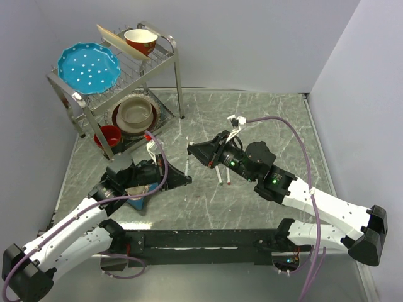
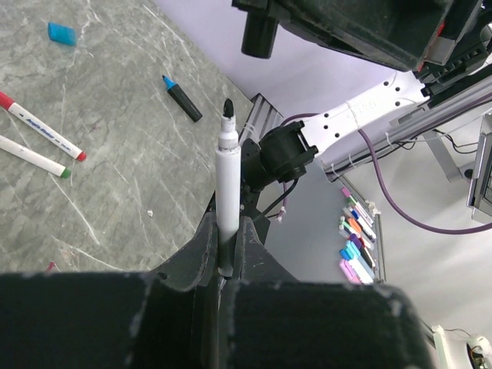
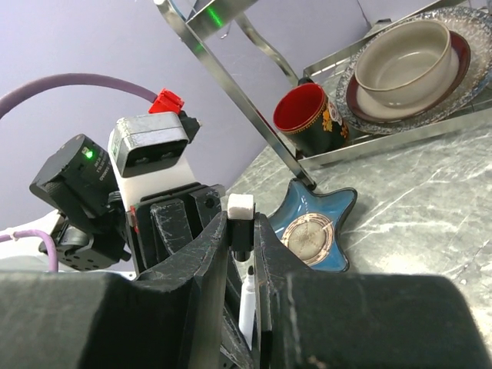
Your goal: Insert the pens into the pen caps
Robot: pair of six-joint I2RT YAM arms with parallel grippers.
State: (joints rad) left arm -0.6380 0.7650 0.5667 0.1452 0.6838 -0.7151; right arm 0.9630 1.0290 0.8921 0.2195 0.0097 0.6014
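My left pincer (image 2: 227,234) hides the lower barrel of the black-tipped pen (image 2: 227,169); my right pincer (image 3: 243,231) covers most of the pen cap (image 3: 241,207).

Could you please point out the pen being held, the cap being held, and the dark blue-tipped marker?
held pen (image 2: 227,192): left wrist view, white barrel.
held cap (image 3: 241,207): right wrist view, white top end.
blue-tipped marker (image 2: 184,101): left wrist view, dark barrel.
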